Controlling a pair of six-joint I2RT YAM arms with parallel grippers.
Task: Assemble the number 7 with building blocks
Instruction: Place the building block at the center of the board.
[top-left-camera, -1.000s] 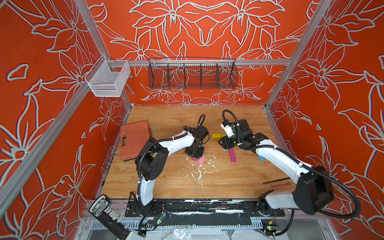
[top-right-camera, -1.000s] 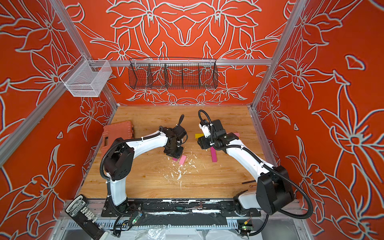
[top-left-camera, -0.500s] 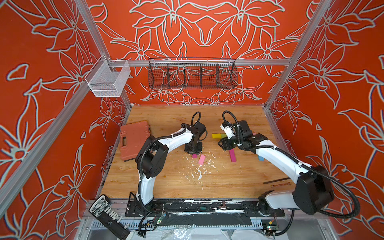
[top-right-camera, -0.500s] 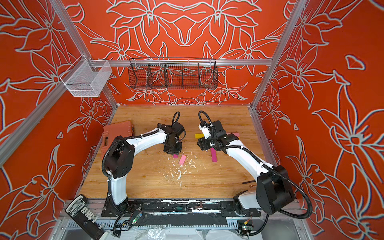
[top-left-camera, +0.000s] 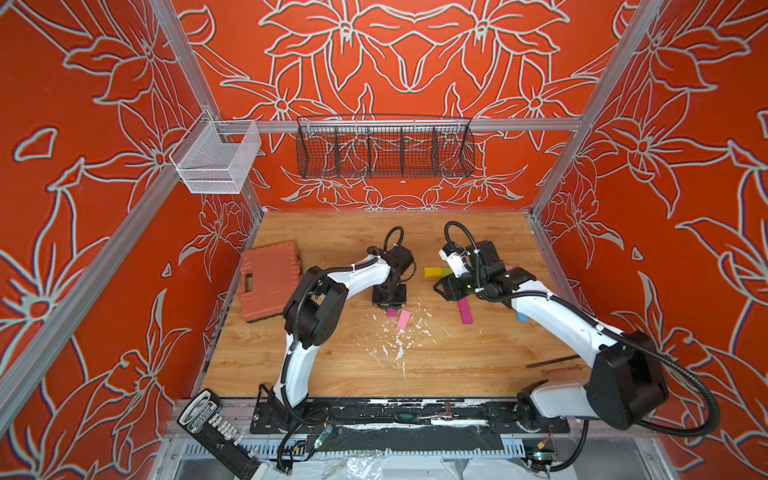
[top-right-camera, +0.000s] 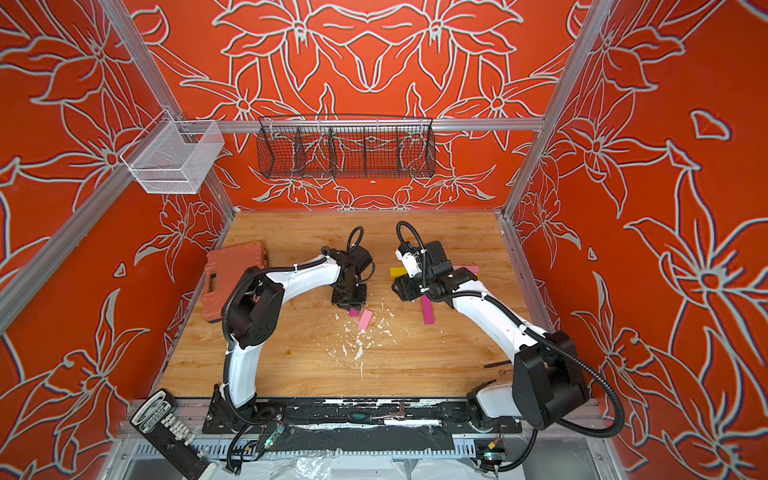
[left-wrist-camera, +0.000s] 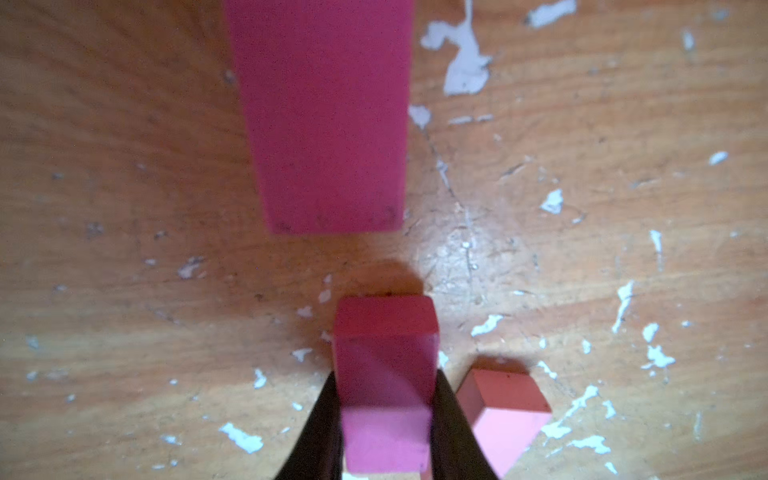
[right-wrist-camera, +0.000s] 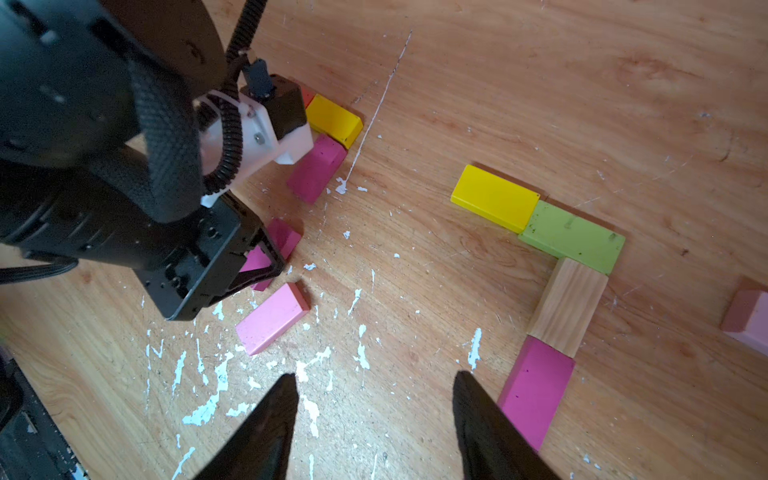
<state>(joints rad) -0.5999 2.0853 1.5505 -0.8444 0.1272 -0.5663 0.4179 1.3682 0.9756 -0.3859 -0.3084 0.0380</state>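
**Left wrist view: magenta block in the claw, bound for a second 7**

Seen up close, the left claw (left-wrist-camera: 385, 386) is clamped on a magenta block (left-wrist-camera: 384, 332) at mid-table, with a pink block (left-wrist-camera: 503, 415) lying just beside it. Whether the held block is clear of the table (left-wrist-camera: 124, 166) I can't quite tell. Off to the right lies the first 7 (right-wrist-camera: 552, 245). A yellow block (right-wrist-camera: 494, 197) and a green block (right-wrist-camera: 582, 239) sit end to end as the bar. A wood block (right-wrist-camera: 567, 305) and a second magenta block (right-wrist-camera: 536, 390) run nearward from the bar's right end as the stem. The right claw (right-wrist-camera: 375, 376) hovers by the foot of that stem, jaws apart, nothing between them. I'd judge the step in hand to be setting this block in line below another magenta one, as the stem of a second 7 on the left. The next move calls for closing any gap to the magenta block just behind it, then letting go and leaving the block here without nudging what is laid. The right claw need not give way.
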